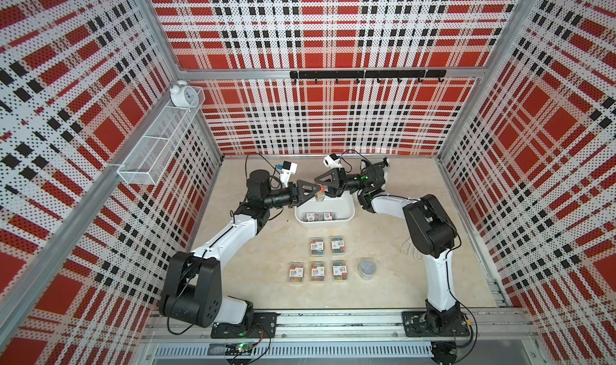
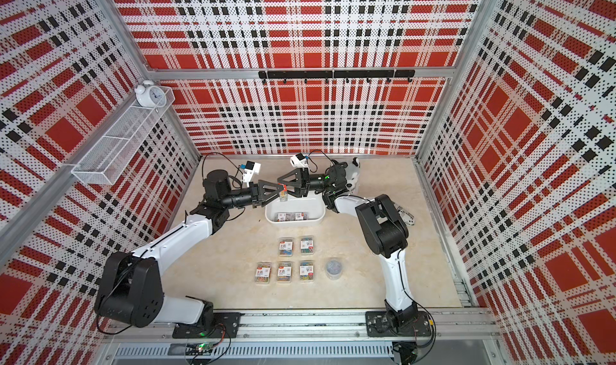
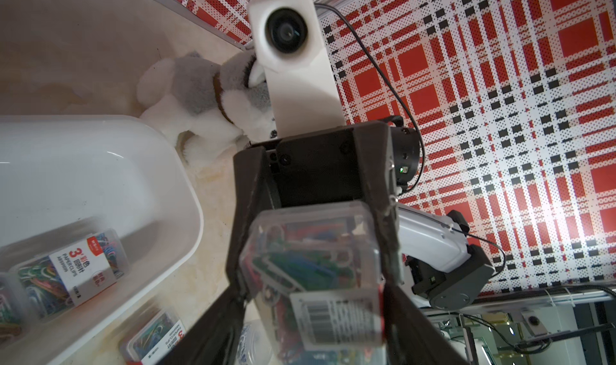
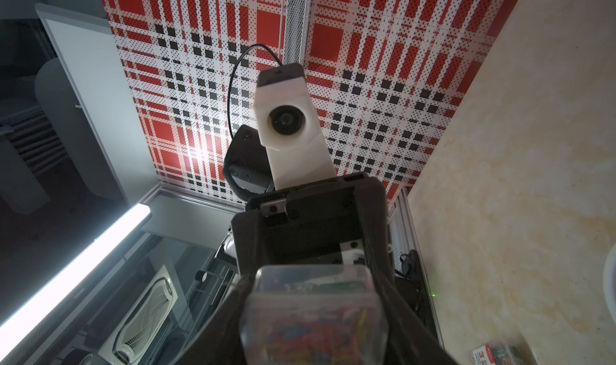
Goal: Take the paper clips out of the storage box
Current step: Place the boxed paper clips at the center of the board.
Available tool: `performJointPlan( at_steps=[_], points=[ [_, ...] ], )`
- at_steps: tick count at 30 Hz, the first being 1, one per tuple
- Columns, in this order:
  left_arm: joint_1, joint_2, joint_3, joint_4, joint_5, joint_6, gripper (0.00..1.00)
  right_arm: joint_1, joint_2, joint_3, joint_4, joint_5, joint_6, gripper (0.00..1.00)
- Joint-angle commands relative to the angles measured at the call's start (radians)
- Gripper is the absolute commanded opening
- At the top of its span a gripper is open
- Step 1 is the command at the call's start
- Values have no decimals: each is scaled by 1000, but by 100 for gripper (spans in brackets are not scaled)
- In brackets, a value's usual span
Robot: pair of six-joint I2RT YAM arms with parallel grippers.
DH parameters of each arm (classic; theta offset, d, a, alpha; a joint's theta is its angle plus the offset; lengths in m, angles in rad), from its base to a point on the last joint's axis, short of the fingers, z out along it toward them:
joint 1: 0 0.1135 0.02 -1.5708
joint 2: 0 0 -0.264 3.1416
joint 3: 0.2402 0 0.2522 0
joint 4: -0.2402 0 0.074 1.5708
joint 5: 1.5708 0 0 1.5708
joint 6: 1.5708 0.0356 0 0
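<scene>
a clear paper clip case (image 1: 320, 196), filled with multicoloured clips, was held in the air above the far left corner of the white storage box (image 1: 350, 213). it was flanked by both grippers, which met there tip to tip. the right gripper (image 1: 318, 183) was closed on the case, and in the right wrist view its fingers (image 4: 410, 333) were seen pressed to both sides. the left gripper (image 1: 315, 190) was set around the barcode-labelled end of the same case. whether its fingers (image 3: 216, 326) were clamped on the case or stood just clear of it could not be told.

inside the storage box, two more cases (image 1: 311, 217) were left lying side by side against the near wall, labels up.

on the table (image 1: 260, 263), near the box's front, five cases (image 1: 317, 271) were laid flat in two rows, two in the farther row and three in the nearer. a round tub (image 1: 367, 269) of grey contents was placed just to the right of the nearer row.

a grey-and-white plush dog (image 3: 200, 96) was seen beside the box's far right corner. on the left wall a white wire-mesh basket (image 1: 156, 146) was mounted, with a white alarm clock (image 1: 182, 95) at its far end.
</scene>
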State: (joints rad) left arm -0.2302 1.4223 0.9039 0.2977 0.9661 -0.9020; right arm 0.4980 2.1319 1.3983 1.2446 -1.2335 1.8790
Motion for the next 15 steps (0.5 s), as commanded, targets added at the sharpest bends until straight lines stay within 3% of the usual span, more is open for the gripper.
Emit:
performJointPlan(
  at_steps=[1,7,10,13,15],
  points=[
    [8,-16,-1,-20,-47,36,74,7,-33,10,4,-13,-8,32],
    [14,-60,-17,-49,-70,54,83,7,-55,0,-93,-12,-78,32],
    [28,-112,-26,-65,-88,54,99,5,-88,4,-295,-4,-230,34],
    [69,-188,-36,-107,-115,63,98,6,-146,64,-772,35,-587,34],
    [111,-254,-37,-159,-144,82,98,9,-157,181,-1196,102,-899,35]
  ],
)
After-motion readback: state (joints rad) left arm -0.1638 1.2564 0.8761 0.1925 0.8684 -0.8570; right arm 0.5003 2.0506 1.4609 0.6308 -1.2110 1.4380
